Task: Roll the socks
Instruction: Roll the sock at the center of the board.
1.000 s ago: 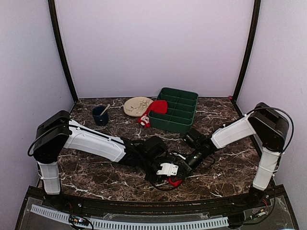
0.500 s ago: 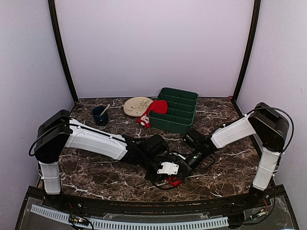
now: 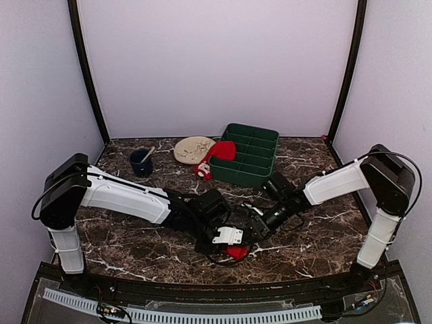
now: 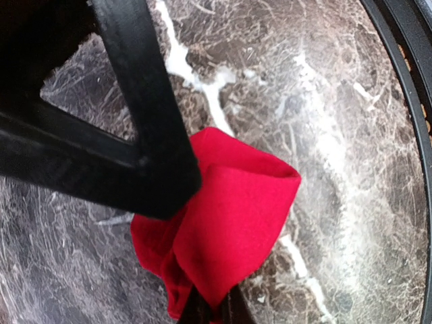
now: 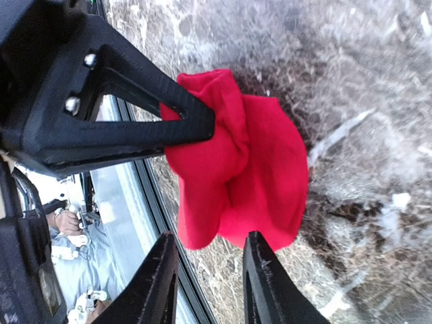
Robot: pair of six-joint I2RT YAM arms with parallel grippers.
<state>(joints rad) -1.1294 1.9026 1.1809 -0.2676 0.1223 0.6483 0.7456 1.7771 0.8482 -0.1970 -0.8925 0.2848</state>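
My left jaws are pressed together, pinching a fold of the red sock (image 4: pixel 229 216) right at their tips. The loose bundle hangs off them, low over the surface (image 4: pixel 337 121); I cannot tell whether it touches. My right jaws are spread. The sock's edge lies just past their tips, in line with the gap, and they grip nothing as far as I can see.

What worries me is that single pinch. The bundle looks folded rather than tightly wound, and I judge that any tug from the left jaws could let it unfurl or slide free. If I close the right jaws from here, they may catch only the outer layer. They could also nip the left finger (image 5: pixel 135 115) lying across the cloth, since both sets of tips crowd the same spot. The front rail (image 3: pixel 169 290) is close beside the sock too, so a shove could send it over.

From above, the arms cover nearly all of the sock, and only a red sliver shows. In the left wrist view the pinch itself is cut off at the bottom edge. I cannot count the turns. The second sock (image 3: pixel 223 150) lies well beyond both jaws, draped on the green tray (image 3: pixel 243 175); how much of it sits inside is unclear.
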